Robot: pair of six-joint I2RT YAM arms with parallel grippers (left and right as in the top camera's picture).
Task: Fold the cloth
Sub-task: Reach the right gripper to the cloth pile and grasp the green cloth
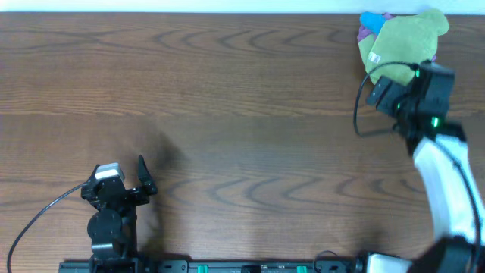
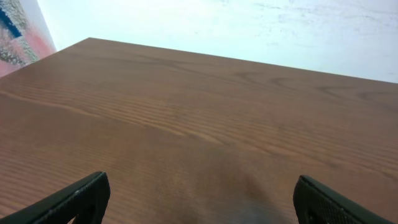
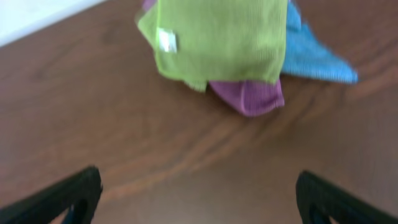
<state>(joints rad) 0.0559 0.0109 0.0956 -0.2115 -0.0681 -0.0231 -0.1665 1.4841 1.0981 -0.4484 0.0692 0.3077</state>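
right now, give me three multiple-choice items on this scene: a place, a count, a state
1. Where is the lime-green cloth? A) far right corner of the table B) table centre C) near left corner
2. How many cloths are piled there? A) one B) two C) three
3. The right gripper is: A) shut on the cloth B) open, empty C) shut, empty

1 A: overhead shows it there. 2 C: green over purple cloth and blue cloth. 3 B: fingers wide apart, nothing between.
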